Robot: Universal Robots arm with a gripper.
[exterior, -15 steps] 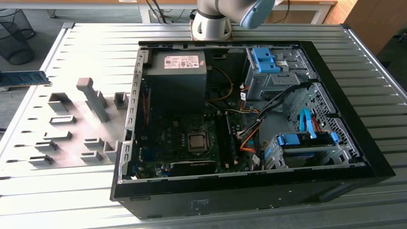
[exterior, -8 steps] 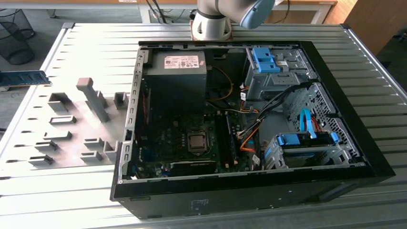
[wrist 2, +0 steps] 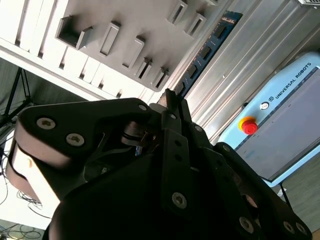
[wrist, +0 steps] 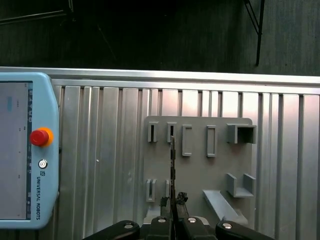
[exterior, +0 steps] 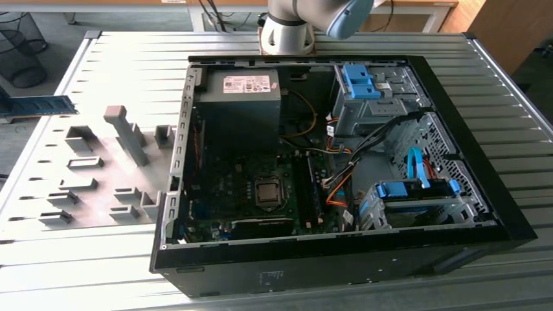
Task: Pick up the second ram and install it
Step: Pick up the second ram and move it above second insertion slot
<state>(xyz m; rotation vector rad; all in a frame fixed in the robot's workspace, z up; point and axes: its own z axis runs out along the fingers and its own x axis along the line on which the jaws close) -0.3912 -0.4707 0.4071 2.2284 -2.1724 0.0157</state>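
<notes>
Closest to the lens in the first wrist view, the claw (wrist: 173,199) seems closed on one end of the second ram (wrist: 172,160). The stick points away edge-on above the grey holder plate (wrist: 200,170). In the exterior view the ram is at the exterior view's left edge, near the border of the slatted surface (exterior: 129,58). The open computer case (exterior: 346,265) lies to the right.
</notes>
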